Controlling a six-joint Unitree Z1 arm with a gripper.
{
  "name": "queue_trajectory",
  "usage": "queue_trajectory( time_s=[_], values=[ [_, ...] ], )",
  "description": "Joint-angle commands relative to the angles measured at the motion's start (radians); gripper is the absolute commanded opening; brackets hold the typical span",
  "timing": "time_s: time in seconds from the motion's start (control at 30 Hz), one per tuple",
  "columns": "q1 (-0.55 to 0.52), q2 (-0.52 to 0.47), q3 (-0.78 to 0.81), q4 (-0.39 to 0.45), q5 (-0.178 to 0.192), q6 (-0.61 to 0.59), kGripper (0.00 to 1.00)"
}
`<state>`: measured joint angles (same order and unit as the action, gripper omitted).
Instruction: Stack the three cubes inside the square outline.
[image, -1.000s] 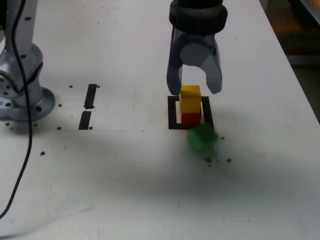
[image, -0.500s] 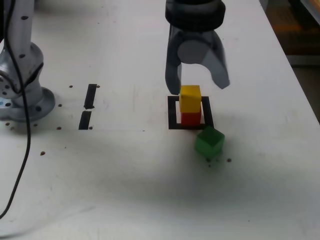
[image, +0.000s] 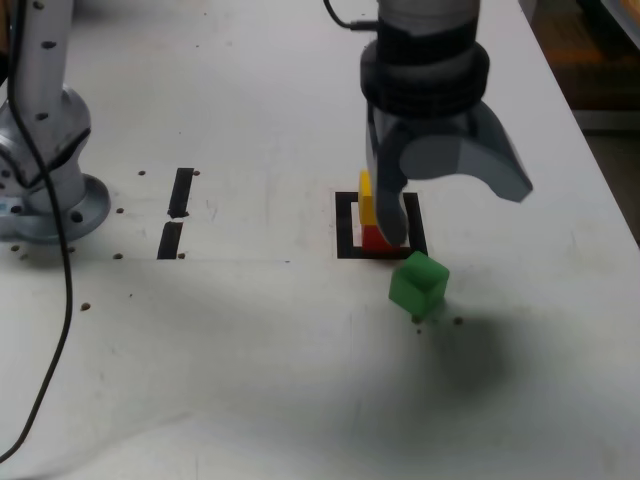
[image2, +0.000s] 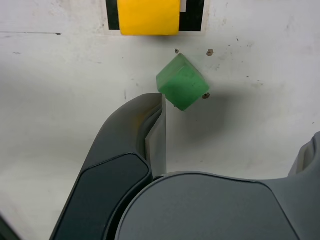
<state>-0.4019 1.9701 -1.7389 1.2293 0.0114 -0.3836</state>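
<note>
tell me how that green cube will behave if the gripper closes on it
The green cube looks solid with flat faces, so it should stay rigid and not roll. It sits turned cornerwise to the square outline, so the open gripper may twist or nudge it while closing. It probably slides easily on the smooth table.

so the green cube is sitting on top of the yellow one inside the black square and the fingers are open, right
Not quite. The green cube is not on the stack: it lies on the table, outside the black square, as the exterior view shows. The yellow cube is on the red one inside the square with nothing on top, and the fingers are open.
</note>
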Motion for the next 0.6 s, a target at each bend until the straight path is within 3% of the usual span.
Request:
queue_trajectory(
  time_s=[0.0,0.23,0.57],
  values=[
    [-0.013,0.011,-0.006,-0.003,0.000,-0.006,0.98],
    [-0.024,0.024,0.021,0.020,-0.007,0.002,0.97],
    [-0.017,0.073,0.028,0.016,-0.091,-0.074,0.96]
  ],
)
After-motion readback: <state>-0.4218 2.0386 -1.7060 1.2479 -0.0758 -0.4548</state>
